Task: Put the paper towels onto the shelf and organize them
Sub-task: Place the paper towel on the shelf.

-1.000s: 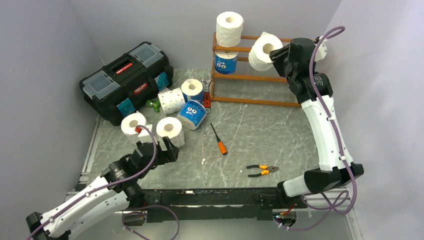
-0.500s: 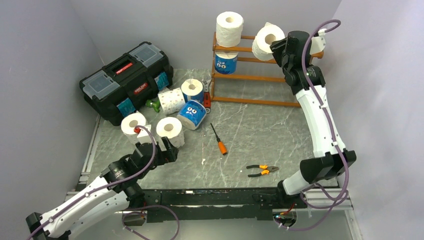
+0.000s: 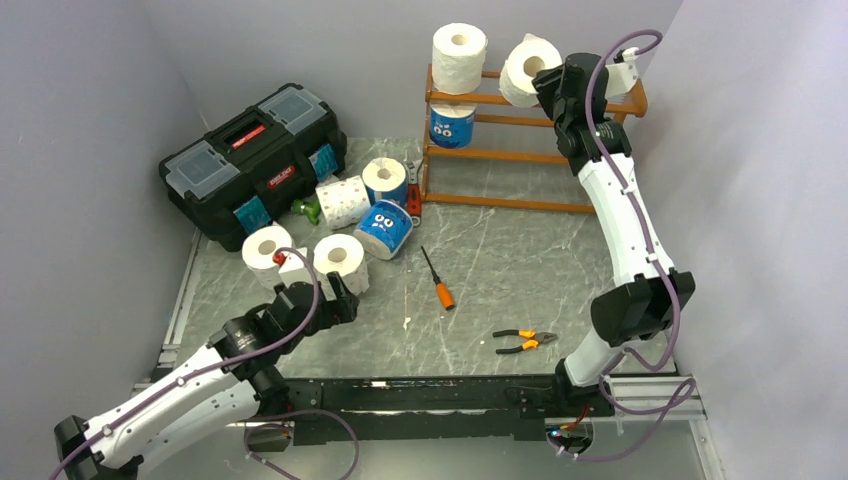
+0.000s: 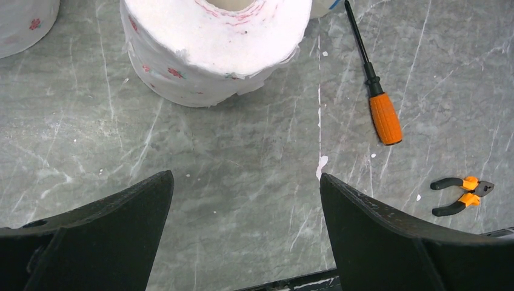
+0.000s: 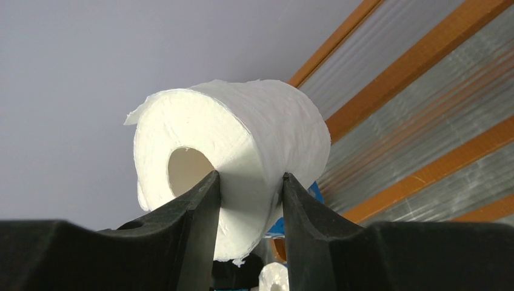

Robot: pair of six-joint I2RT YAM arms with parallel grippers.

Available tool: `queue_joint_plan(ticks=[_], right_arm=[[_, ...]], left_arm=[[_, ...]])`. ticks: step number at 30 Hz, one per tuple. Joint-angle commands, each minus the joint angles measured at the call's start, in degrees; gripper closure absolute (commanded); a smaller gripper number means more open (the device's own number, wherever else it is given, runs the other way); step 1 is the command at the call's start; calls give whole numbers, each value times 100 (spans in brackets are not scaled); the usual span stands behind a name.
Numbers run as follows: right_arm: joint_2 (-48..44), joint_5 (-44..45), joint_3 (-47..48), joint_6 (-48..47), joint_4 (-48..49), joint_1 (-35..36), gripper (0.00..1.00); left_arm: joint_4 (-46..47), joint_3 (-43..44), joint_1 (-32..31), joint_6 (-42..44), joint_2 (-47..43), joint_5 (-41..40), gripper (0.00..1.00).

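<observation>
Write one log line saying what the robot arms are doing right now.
right gripper: shut on white roll, held near shelf top | left gripper: open, facing loose roll

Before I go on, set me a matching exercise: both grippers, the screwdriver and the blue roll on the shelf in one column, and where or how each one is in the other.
Things:
1. left gripper
2. right gripper
3. screwdriver
4. blue roll

States and places:
A. shut on a white roll up by the shelf's top
B. lying on the table, orange handle
C. open, low over the table
D. on the shelf, below the top tier

Pairs: 1-C, 2-A, 3-B, 4-D
</observation>
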Motion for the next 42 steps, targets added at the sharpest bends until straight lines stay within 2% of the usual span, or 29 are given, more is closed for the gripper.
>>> queue_joint_plan(ticks=[1,12,42], right_arm=[[106,-161,363,63,677,-93,100],[506,-404,740,139,736,-110,100],[1203,-622,1177,381,584,-110,100]], left_arm=[[198,262,6,-11,102,-128,3],[323,413,4,106,443,-146,3],[414,335,6,128,499,-103,3]])
